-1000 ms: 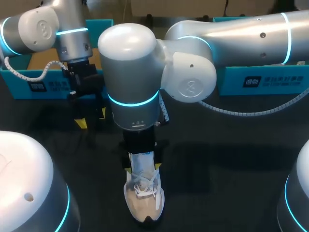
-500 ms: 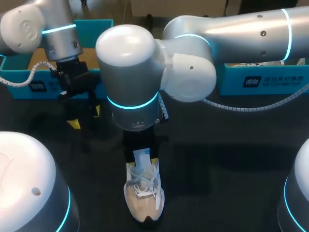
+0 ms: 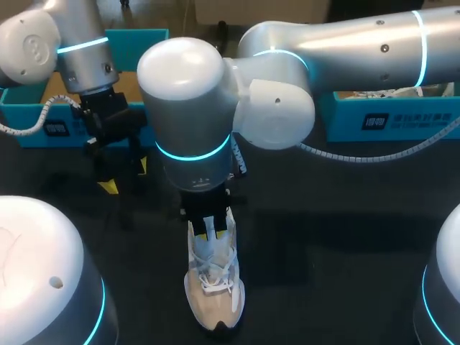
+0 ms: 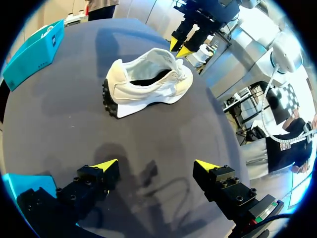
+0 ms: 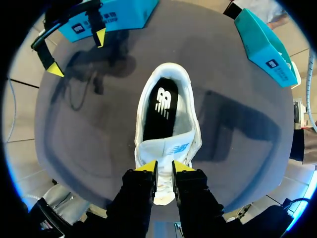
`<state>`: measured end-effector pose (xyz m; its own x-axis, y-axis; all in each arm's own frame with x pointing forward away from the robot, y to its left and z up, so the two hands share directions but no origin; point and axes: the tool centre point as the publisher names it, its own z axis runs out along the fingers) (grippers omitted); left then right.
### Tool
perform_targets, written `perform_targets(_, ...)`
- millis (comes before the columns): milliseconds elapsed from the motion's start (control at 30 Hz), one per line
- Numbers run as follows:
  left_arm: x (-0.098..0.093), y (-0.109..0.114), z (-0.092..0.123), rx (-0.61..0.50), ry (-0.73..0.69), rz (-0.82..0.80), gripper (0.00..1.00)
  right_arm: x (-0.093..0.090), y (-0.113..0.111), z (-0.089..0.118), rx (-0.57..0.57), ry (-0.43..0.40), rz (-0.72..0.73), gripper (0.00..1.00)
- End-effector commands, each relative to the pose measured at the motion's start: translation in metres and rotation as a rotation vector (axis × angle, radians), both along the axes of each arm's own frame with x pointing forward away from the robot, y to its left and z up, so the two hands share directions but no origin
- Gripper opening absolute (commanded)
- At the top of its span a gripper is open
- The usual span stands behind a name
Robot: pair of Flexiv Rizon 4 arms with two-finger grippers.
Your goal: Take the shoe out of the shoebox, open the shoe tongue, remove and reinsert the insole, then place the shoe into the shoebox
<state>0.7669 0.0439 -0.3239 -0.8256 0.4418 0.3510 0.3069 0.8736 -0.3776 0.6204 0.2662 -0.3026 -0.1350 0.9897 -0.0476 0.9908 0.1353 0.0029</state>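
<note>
Dark table (image 3: 323, 237) spreads under both my arms, and the white shoe (image 3: 214, 298) stands upright on it near the front middle. Seen from above, its toe points to six o'clock and its heel end is hidden beneath my right arm. My right claw (image 5: 164, 166) hangs straight over the shoe, its two yellow tips drawn close together with the shoe tongue (image 5: 166, 148) pinched between them, so it grips the tongue and holds it raised off the opening. Just ahead of the tongue the black insole (image 5: 159, 106) lies flat inside the shoe, a white mark showing on it. My left claw (image 4: 156, 166) hangs over bare table at about ten o'clock from the shoe, well apart from it, fingers spread wide with nothing between them. At the far side a teal box with a brown inside (image 3: 29, 126) sits around ten o'clock, beyond the left claw, and a second teal box (image 3: 402, 118) sits at two o'clock, well apart from the shoe
</note>
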Motion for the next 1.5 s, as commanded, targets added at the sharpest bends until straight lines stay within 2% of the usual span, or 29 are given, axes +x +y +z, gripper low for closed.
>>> perform_targets(33,0.000,0.001,0.000,0.001,-0.002,-0.002,1.00,0.004,0.004,-0.012,-0.014,-0.003,-0.024,0.18)
perform_targets(300,0.000,0.001,0.000,0.001,-0.002,-0.002,1.00,0.028,0.002,-0.041,-0.043,0.045,-0.082,0.23)
perform_targets(400,0.000,0.001,0.000,0.001,-0.002,-0.002,1.00,0.029,0.002,-0.040,-0.046,0.045,-0.082,0.23)
perform_targets(567,0.000,0.001,0.000,0.001,-0.002,-0.002,1.00,0.020,0.000,-0.022,-0.066,0.002,-0.076,0.22)
perform_targets(700,0.000,0.001,0.000,0.001,-0.002,-0.002,1.00,0.017,0.002,-0.017,-0.065,-0.031,-0.057,0.22)
perform_targets(1000,0.000,0.001,0.000,0.001,-0.002,-0.002,1.00,0.032,-0.008,-0.048,0.012,-0.020,-0.023,0.23)
perform_targets(1067,0.000,0.001,0.000,0.001,-0.002,-0.002,1.00,0.033,-0.008,-0.049,0.026,-0.019,-0.012,0.23)
perform_targets(1300,0.000,0.001,0.000,0.001,-0.002,-0.002,1.00,0.029,-0.012,-0.025,0.024,-0.053,0.045,0.26)
perform_targets(1500,0.000,0.001,0.000,0.001,-0.002,-0.002,1.00,0.039,-0.020,-0.010,0.062,-0.092,0.282,0.31)
